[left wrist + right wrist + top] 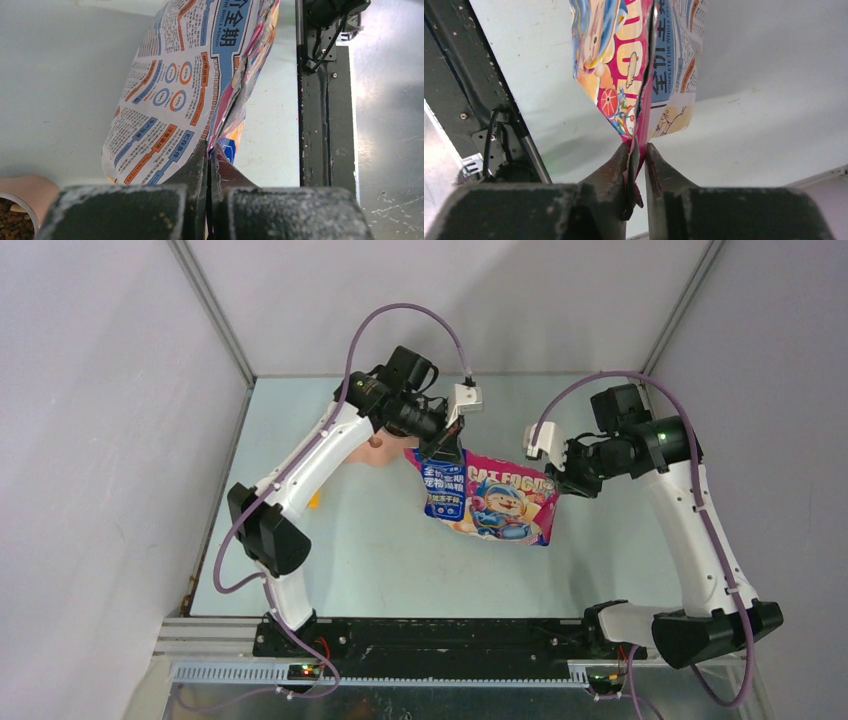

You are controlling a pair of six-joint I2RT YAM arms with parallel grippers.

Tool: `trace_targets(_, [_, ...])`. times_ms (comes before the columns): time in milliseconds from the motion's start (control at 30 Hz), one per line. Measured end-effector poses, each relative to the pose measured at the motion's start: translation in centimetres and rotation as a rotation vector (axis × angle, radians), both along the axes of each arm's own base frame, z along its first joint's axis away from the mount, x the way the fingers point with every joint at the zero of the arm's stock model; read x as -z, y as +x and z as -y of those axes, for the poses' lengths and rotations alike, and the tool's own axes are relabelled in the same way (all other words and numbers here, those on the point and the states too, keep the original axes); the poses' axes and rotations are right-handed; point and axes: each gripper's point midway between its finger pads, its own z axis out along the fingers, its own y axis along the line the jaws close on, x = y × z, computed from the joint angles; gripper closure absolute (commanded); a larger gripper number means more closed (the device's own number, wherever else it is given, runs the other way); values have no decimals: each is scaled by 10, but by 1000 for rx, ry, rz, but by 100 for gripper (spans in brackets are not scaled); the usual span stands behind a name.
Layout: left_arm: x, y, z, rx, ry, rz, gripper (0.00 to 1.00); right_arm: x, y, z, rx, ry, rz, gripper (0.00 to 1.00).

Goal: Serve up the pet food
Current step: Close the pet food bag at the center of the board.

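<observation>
The left tool (209, 150) is clamped shut on one top corner of the bag (490, 502). The right tool (638, 149) has its jaws slightly parted around the opposite edge and grips it. The bag hangs between them above the counter (330, 560). With the right side held too, the bag should not swing from one corner, slip or spill. Some kibble (7, 226) shows in the feeder (31, 186), cut off by the frame. Whether the bag's top is open cannot be told.
</observation>
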Motion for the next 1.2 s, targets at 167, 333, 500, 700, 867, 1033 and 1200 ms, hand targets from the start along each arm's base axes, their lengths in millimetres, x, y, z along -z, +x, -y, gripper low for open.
trace_targets(167, [-3,1,-2,-6,-5,9,100,1,-3,5,28,-15,-7,100])
trace_targets(333, [-3,2,-2,-7,-4,11,100,1,-4,5,38,-9,-15,56])
trace_targets(500, [-2,3,-4,-15,0,11,100,-4,-7,7,60,6,-4,47])
trace_targets(700, [-3,2,-5,-29,3,-2,100,-17,-6,-11,85,111,10,46])
trace_targets(867, [-3,1,-5,-43,7,-13,100,-19,-1,-34,63,165,37,80])
trace_targets(1033, [-2,0,-6,-58,24,-11,100,-9,-2,-45,35,158,-9,100])
trace_targets(1200, [-2,0,-8,-63,30,-5,100,-11,-4,-46,-12,181,-97,100])
